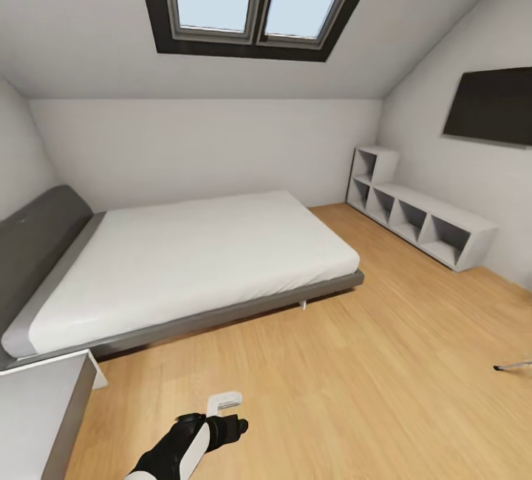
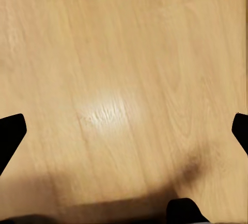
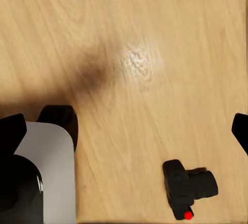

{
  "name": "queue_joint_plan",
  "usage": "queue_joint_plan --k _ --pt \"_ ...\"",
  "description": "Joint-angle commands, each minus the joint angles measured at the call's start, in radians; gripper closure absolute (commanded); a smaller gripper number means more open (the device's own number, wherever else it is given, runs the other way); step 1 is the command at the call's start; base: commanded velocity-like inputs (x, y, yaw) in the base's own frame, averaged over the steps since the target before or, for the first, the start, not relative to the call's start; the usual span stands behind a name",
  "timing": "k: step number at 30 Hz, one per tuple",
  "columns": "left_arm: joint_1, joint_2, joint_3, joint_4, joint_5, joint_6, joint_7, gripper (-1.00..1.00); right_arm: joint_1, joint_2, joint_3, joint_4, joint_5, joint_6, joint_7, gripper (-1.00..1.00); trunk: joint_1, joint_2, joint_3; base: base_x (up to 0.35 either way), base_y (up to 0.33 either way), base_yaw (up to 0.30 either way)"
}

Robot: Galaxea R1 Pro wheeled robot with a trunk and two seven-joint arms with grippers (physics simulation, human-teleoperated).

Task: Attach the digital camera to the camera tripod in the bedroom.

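While our head view takes in the bedroom, we list: bed (image 1: 199, 258) with white mattress and grey headboard, left and centre of the frame; dark-framed skylight (image 1: 258, 0), top centre; low grey cubby shelf (image 1: 417, 214) along the right wall; dark flat panel (image 1: 491, 105) on the wall above it, upper right; light wood floor (image 1: 355, 384) across the lower half; corner of a pale grey cabinet (image 1: 44, 406), lower left.

Left arm (image 1: 185, 447), black and white, bottom centre of the head view, ending in the left gripper (image 1: 225, 400). In the left wrist view its two black fingertips (image 2: 11, 133) sit at opposite edges of the frame, spread wide, nothing between them but floor.

Right gripper (image 3: 124, 131): in the right wrist view its fingertips likewise stand far apart at the frame edges, holding nothing.

Digital camera (image 3: 187, 187): small, black, red button showing, lying on the floor, lower right of the right wrist view, apart from both fingertips.

Thin grey leg with a black foot (image 1: 513, 366), right edge of the head view; we cannot tell what it belongs to
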Motion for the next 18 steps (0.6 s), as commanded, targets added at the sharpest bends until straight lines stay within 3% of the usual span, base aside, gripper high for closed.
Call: queue_joint_plan --k 1,18 --pt "0.000 0.000 0.000 -0.002 0.009 0.006 0.001 -1.00 -0.001 0.000 -0.001 0.000 -0.003 0.001 0.004 -1.00 0.000 -0.001 -0.002 0.000 0.000 -0.259" --pt "0.001 0.000 -0.002 -0.004 0.007 0.006 0.001 -1.00 -0.002 -0.004 -0.001 0.000 -0.004 -0.002 0.004 -1.00 0.000 -0.001 -0.014 0.000 0.000 -0.259"
